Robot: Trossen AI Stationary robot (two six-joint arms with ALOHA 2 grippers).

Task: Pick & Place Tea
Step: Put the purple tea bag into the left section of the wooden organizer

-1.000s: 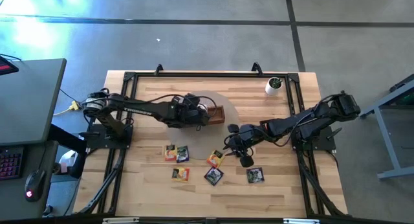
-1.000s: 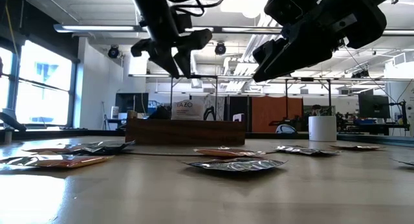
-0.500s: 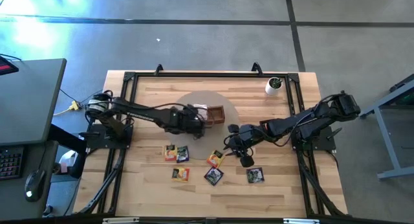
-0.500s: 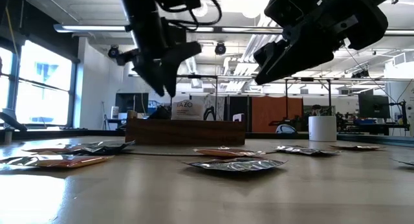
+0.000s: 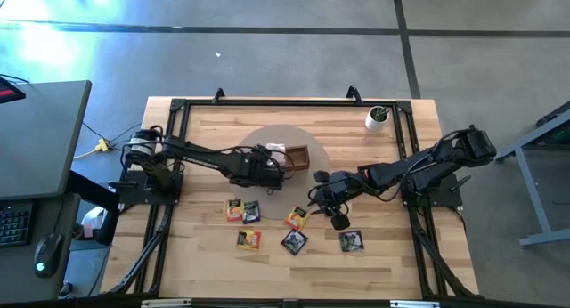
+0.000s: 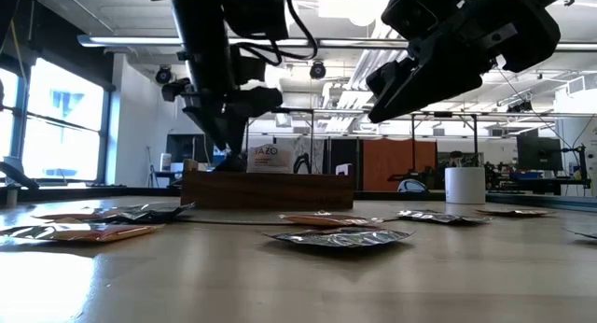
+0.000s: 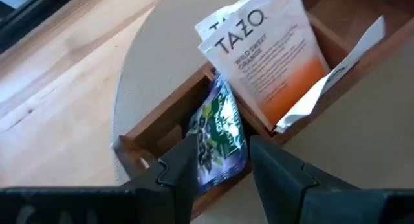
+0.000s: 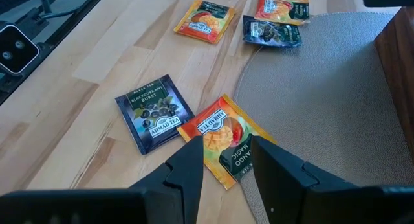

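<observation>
High view: left gripper (image 5: 278,168) now over tray (image 5: 298,157), fingers open, sachet (image 7: 217,130) delivered; right gripper (image 5: 328,201) open over mango sachet (image 8: 223,140).

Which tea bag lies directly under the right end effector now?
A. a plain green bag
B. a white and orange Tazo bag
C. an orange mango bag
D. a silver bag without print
C: in the right wrist view the orange mango bag lies just ahead of the open right end effector, beside a dark blackcurrant bag.
</observation>
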